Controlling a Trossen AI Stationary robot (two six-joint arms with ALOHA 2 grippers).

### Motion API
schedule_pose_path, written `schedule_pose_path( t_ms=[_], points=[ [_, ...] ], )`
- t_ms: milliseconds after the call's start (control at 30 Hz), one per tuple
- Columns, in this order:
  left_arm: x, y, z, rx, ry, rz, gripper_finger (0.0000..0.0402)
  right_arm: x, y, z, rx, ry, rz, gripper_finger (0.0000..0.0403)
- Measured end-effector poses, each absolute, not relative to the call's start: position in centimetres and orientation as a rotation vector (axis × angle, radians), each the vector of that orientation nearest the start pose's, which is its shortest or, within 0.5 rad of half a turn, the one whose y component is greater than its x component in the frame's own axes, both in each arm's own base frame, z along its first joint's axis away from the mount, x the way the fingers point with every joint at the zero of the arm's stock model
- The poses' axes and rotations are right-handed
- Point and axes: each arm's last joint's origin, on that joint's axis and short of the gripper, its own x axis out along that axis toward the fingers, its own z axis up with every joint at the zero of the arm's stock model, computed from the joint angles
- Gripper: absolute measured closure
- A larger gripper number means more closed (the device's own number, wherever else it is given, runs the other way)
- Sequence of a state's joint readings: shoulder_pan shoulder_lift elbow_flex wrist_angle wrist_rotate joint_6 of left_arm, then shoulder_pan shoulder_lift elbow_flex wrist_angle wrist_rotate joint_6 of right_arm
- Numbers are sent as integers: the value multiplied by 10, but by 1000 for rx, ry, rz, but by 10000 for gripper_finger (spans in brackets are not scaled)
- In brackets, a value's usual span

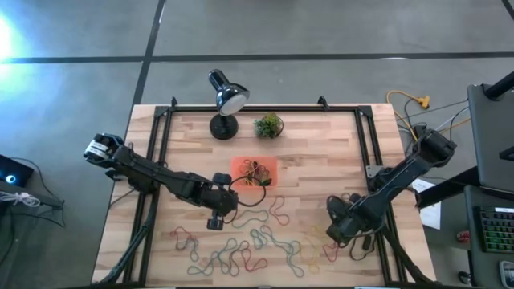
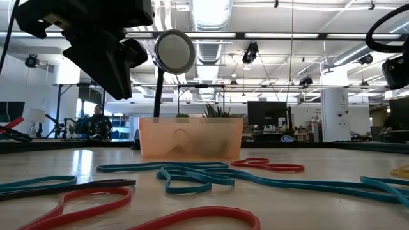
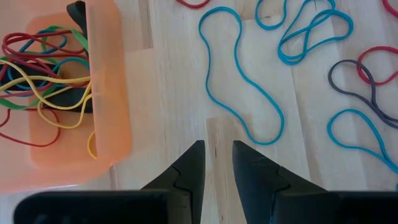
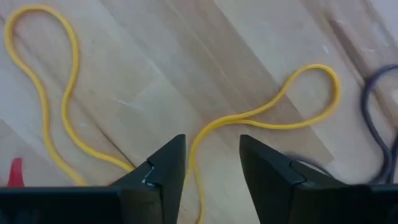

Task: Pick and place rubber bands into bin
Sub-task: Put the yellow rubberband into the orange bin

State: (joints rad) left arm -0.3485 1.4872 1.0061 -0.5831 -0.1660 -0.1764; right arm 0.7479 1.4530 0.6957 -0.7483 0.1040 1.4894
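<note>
The right gripper (image 4: 212, 158) hangs low over the table (image 1: 321, 172) near its front right, fingers apart with a yellow rubber band (image 4: 267, 112) running between them; a second yellow loop (image 4: 43, 99) and a grey one (image 4: 379, 112) lie beside it. The left gripper (image 3: 217, 165), fingers slightly parted and empty, sits just beside the orange bin (image 3: 109, 93), which holds a tangle of red, yellow, green and blue bands (image 3: 43, 68). A blue band (image 3: 239, 81) lies just ahead of it. One lamp (image 1: 225, 100) and one potted plant (image 1: 268, 125) stand behind the bin.
</note>
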Motion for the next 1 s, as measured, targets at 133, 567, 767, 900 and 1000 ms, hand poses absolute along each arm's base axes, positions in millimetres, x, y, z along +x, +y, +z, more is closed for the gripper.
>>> schedule_pose_path(
  t_ms=[133, 567, 767, 900, 1000],
  points=[
    [274, -94, 222, 110, 1038, -73, 336, 163, 148, 138, 572, 1374, -533, 252],
    [276, -95, 223, 104, 1014, -76, 336, 164, 150, 126, 525, 1461, -559, 341],
    [276, -95, 223, 104, 1014, -76, 336, 165, 151, 128, 498, 1468, -530, 391],
    [276, -95, 223, 104, 1014, -76, 336, 170, 155, 135, 429, 1443, -473, 394],
    [276, -95, 223, 104, 1014, -76, 336, 178, 160, 145, 339, 1385, -401, 394]
  ],
)
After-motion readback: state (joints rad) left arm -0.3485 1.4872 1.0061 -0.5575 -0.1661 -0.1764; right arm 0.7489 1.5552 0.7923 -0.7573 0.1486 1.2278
